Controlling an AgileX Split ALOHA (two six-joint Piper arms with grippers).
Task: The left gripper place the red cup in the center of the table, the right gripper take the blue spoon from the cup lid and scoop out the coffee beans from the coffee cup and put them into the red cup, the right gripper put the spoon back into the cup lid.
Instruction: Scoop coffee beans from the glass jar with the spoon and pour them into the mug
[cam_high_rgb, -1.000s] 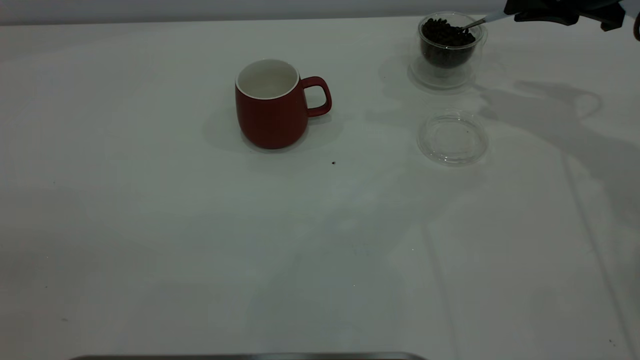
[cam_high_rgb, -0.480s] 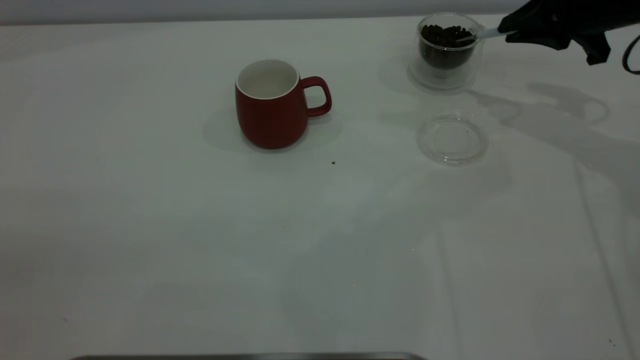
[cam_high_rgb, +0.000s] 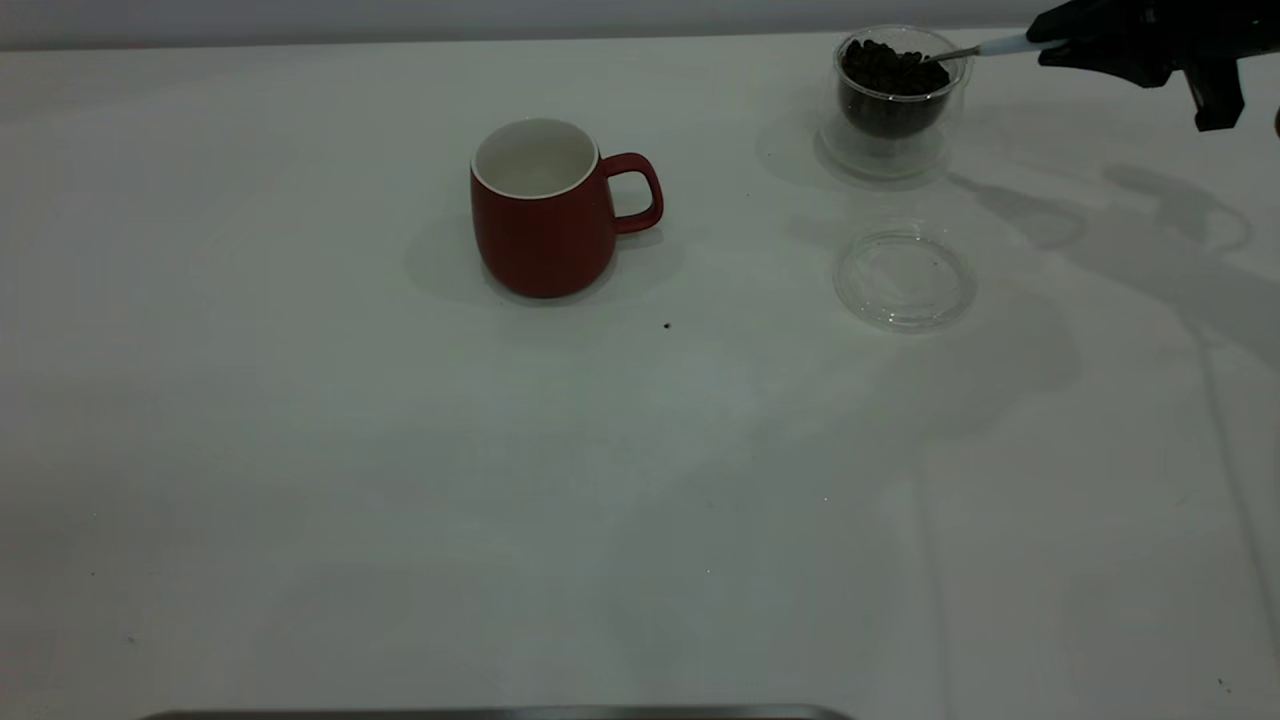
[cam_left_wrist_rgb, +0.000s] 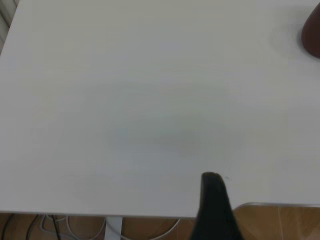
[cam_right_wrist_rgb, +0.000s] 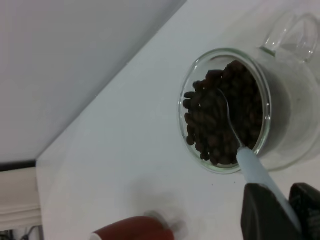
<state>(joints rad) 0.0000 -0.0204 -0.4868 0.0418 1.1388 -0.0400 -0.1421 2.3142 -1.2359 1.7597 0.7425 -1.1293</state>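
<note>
One blue spoon, claw-held, dips into beans.

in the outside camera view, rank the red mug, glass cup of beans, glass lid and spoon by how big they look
1. Red mug
2. Glass cup and glass lid look about equally wide; the cup stands farther back, so unranked.
3. Spoon, partly hidden by the right gripper.

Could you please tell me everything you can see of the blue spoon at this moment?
The blue spoon is a small teaspoon with a shiny metal bowl and thin metal neck joined to a pale light-blue handle. The right gripper is shut on the handle's far end. The spoon slopes down over the rim of the coffee cup, at the table's far right, and its bowl is dug into the coffee beans, partly buried among them.
</note>
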